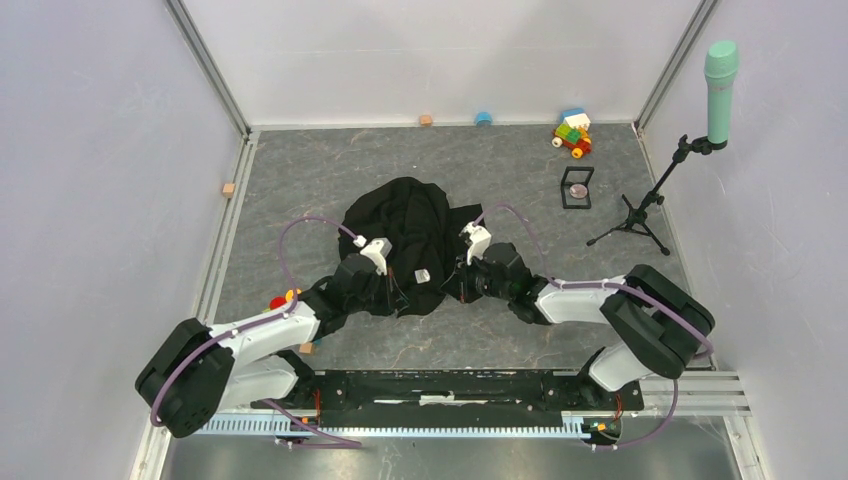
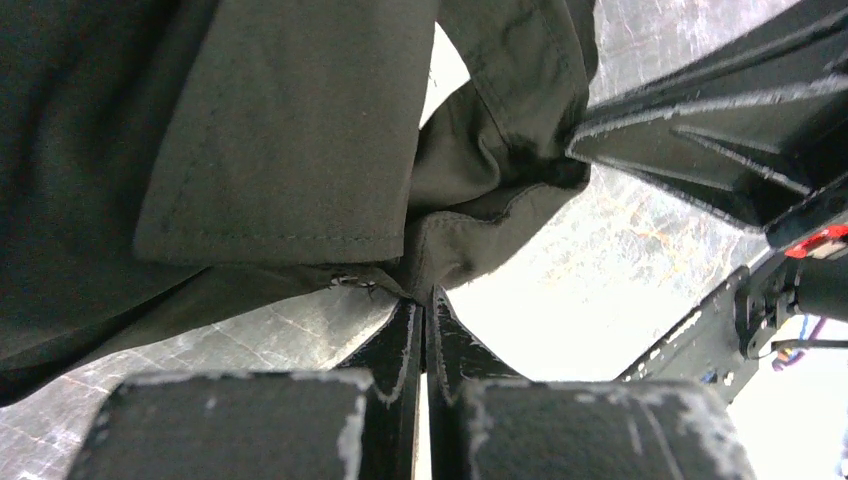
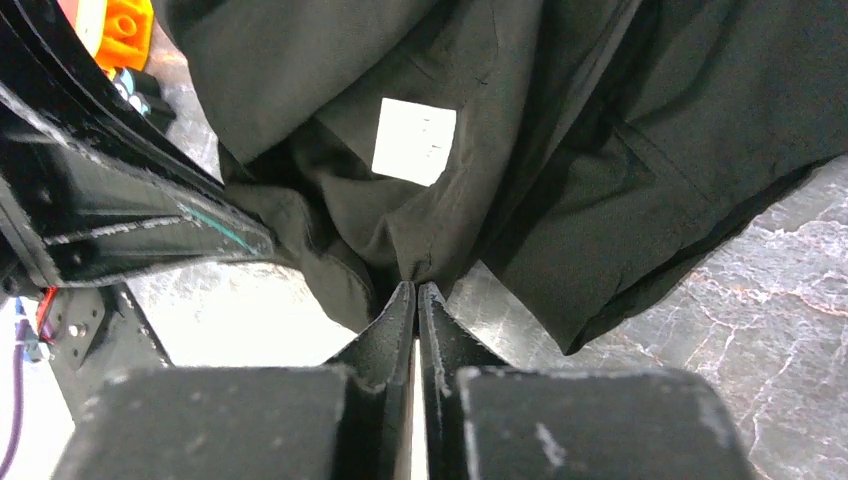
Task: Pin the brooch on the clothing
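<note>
We see pale lilac-grey walls [image 1: 430, 50] on three sides, plain and evenly lit; thin metal posts [image 1: 208, 68] rise at the two far corners; the table [image 1: 300, 170] is a dark grey marbled slab with a soft sheen; a mint-green microphone [image 1: 720, 75] on a black tripod [image 1: 640, 215] stands at its right edge; a bright block toy [image 1: 572, 133] lies near the back wall.

I am holding the white-and-black left arm [image 1: 262, 335] and the matching right arm [image 1: 585, 298] stretched forward and angled inward, wrists close together. The black two-finger left gripper [image 2: 422, 300] is pinching a fold of the black cloth shirt [image 2: 280, 150], jaws pressed together; the right gripper [image 3: 416, 292] is pinching it likewise.
</note>
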You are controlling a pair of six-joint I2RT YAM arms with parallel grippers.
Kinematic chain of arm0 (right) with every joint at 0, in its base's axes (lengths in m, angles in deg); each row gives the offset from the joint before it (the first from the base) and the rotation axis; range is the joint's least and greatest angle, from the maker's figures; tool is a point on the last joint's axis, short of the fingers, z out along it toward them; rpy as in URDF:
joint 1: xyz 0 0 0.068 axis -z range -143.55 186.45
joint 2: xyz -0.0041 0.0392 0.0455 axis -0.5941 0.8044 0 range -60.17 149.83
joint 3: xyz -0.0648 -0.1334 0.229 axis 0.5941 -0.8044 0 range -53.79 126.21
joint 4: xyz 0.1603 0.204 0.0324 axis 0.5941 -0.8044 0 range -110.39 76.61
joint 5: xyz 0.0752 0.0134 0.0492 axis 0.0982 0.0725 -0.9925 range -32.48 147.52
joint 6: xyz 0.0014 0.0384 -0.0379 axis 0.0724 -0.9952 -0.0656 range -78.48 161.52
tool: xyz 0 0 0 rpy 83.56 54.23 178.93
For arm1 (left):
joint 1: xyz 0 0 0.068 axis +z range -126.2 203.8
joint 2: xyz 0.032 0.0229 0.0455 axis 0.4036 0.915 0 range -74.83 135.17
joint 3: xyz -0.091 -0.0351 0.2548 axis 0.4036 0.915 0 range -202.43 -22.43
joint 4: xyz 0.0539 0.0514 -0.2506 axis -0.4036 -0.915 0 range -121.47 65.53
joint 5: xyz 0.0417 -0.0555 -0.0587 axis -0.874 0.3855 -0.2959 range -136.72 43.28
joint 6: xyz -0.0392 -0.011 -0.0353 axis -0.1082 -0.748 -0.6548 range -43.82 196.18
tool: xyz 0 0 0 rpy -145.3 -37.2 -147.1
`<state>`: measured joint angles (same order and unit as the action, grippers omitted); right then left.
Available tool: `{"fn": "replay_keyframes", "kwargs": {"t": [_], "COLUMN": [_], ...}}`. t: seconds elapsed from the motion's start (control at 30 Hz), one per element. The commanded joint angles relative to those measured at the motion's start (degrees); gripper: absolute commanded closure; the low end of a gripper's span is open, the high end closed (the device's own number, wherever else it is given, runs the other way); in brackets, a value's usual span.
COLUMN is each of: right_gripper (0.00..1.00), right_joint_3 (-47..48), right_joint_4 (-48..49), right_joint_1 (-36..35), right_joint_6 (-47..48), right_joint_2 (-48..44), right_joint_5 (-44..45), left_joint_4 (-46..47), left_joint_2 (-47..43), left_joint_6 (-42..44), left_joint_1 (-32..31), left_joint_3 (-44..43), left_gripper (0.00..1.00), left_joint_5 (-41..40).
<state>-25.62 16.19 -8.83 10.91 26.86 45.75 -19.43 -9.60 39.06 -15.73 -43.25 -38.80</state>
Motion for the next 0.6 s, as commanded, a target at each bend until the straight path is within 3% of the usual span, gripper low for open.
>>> {"fn": "replay_keyframes", "kwargs": {"t": [0.0, 0.27, 0.33, 0.5, 0.53, 0.57], "right_gripper": [1.0, 1.0, 1.0, 1.0, 1.0, 1.0], "right_joint_3": [-0.04, -4.61, -5.8, -6.85, -6.46, -6.07], "right_joint_4": [1.33, -17.21, -23.21, -35.51, -37.63, -40.07], "right_joint_1": [-0.29, -0.26, -0.29, -0.25, -0.25, -0.28], "right_joint_6": [1.16, 7.15, 7.76, 8.95, 9.12, 9.32], "right_joint_2": [-5.29, -26.21, -32.46, -46.01, -47.83, -49.78], "right_joint_5": [4.68, 22.57, 26.8, 33.1, 34.2, 35.57], "left_joint_4": [2.08, 5.65, 7.23, 7.46, 7.1, 5.94], "left_joint_2": [0.04, 9.24, 12.12, 16.84, 16.48, 15.49], "left_joint_6": [2.91, 1.28, 1.37, 2.04, 1.81, 1.62], "left_joint_1": [-2.01, -15.33, -18.51, -23.09, -23.13, -23.07], "left_joint_3": [-1.41, -9.0, -11.16, -17.81, -18.44, -18.87], "left_gripper": [0.98, 0.97, 0.93, 0.69, 0.58, 0.41], "left_joint_5": [3.31, -1.24, -1.17, 0.99, 0.96, -0.26]}}
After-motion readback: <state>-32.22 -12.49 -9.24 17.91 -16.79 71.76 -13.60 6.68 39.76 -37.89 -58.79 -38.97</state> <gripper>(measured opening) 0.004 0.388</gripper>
